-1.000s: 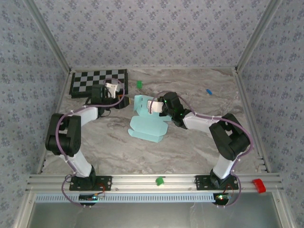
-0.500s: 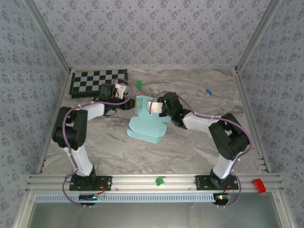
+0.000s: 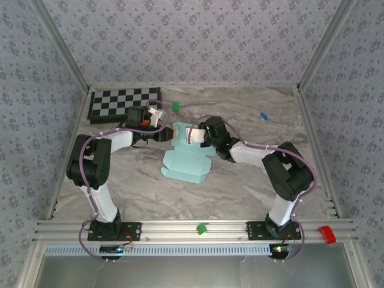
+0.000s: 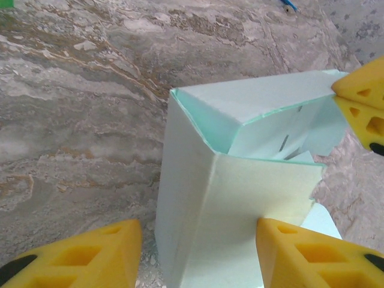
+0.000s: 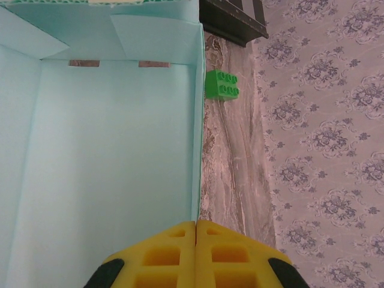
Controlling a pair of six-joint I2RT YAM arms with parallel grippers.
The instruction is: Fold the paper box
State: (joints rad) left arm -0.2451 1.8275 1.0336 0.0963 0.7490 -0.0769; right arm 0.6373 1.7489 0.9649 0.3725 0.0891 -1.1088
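Paper box [image 3: 185, 163] of pale light-blue thin card is lying half-raised just right of the black-and-white checkerboard [image 3: 125, 103], seen from above. At the left wrist, the yellow-fingered left gripper [image 4: 198, 240] is straddling an upright wall, partly closed. At the right wrist, the right gripper [image 5: 197, 231] is pinching a wall edge; a careless squeeze risks buckling the card.

The paper box [image 3: 183, 163] was pale light-blue thin card, only partly folded, and lay near the middle of the worktop [image 3: 150, 198]. Its near part lay flat as a sheet, while its far part stood up as walls. In the left wrist view the upright panels met at creased corners, with a flap turned inward on top. In the right wrist view the open inside showed two short dark slits along the far fold.
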